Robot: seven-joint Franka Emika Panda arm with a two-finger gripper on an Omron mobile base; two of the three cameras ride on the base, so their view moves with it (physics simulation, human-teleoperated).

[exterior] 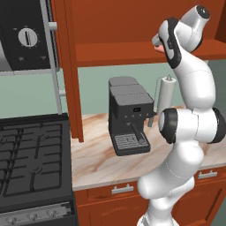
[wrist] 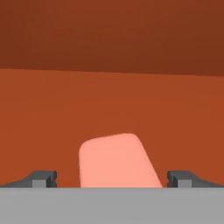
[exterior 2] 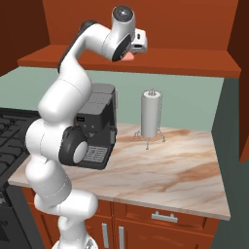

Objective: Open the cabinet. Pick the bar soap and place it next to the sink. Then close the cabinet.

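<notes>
The cabinet (exterior: 114, 50) hangs open above the counter, its left door (exterior: 73, 66) swung out edge-on and its right door (exterior 2: 243, 73) at the picture's right edge. On the cabinet's bottom board lies the salmon-pink bar soap (wrist: 116, 162), flat, also visible as a pink patch under the hand (exterior: 163, 47) (exterior 2: 127, 58). My gripper (wrist: 111, 179) reaches into the cabinet and stands open, one fingertip (wrist: 43, 178) on each side of the soap, with clear gaps to it. The sink is out of view.
Below the cabinet, a dark coffee machine (exterior: 128, 114) and a white paper-towel roll (exterior 2: 151, 116) stand on the marble counter (exterior 2: 180, 170). A black stove (exterior: 31, 154) lies to the left, with a microwave (exterior: 24, 35) above it. Drawers run under the counter.
</notes>
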